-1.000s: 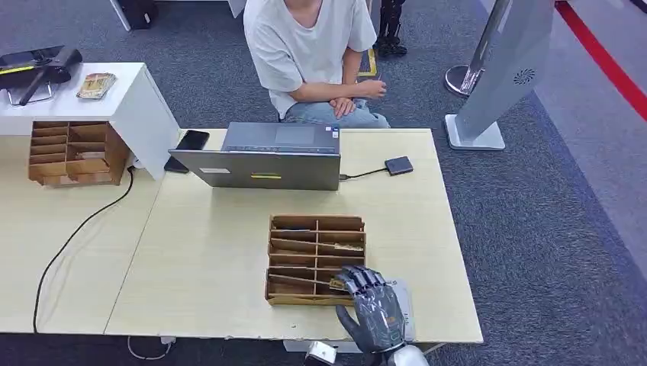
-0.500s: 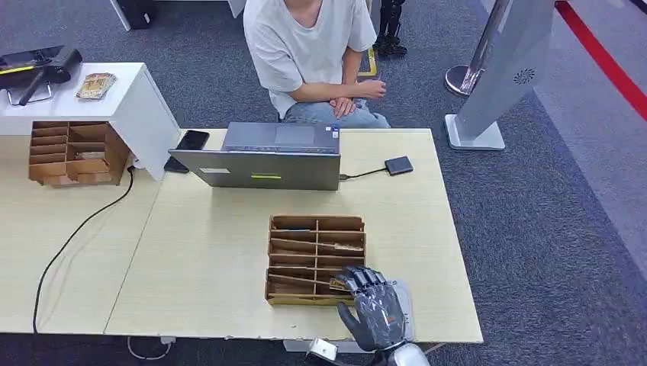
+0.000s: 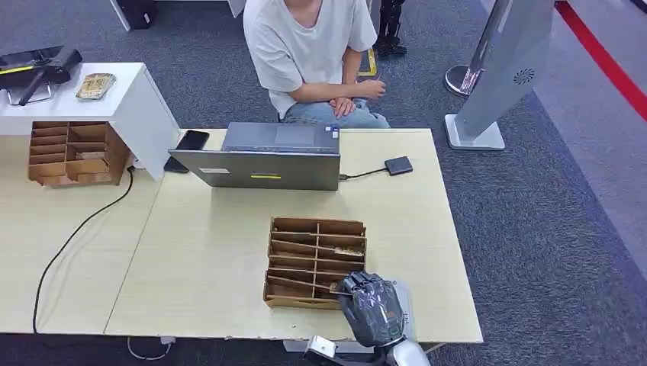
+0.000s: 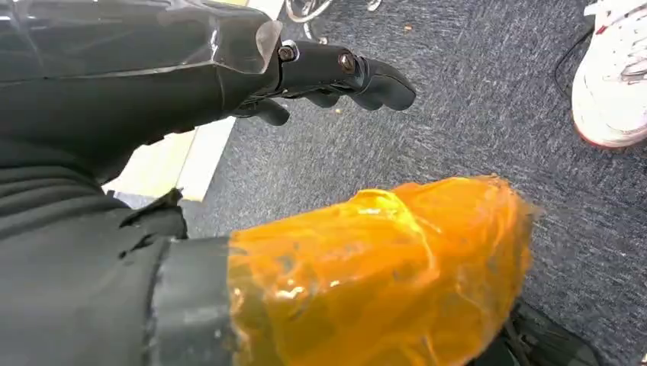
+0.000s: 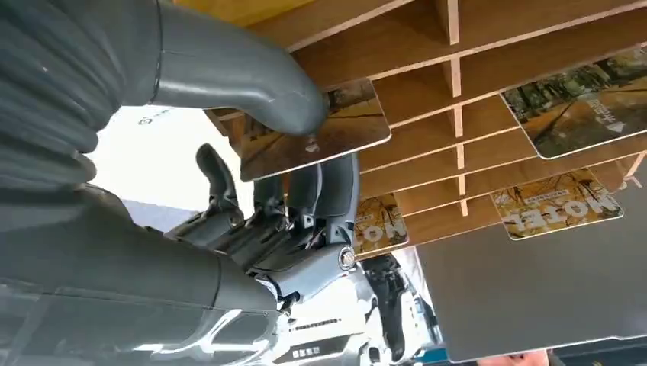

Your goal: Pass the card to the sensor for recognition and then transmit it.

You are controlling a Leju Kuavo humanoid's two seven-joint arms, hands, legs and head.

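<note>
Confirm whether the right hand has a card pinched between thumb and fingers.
Yes: in the right wrist view the right hand pinches a card at the wooden rack.

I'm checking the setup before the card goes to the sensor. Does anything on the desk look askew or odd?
The wooden card rack sits slightly skewed to the table edge, its near end turned where the right hand pinches a card at its near slot. Nothing looks spilled or damaged.
</note>
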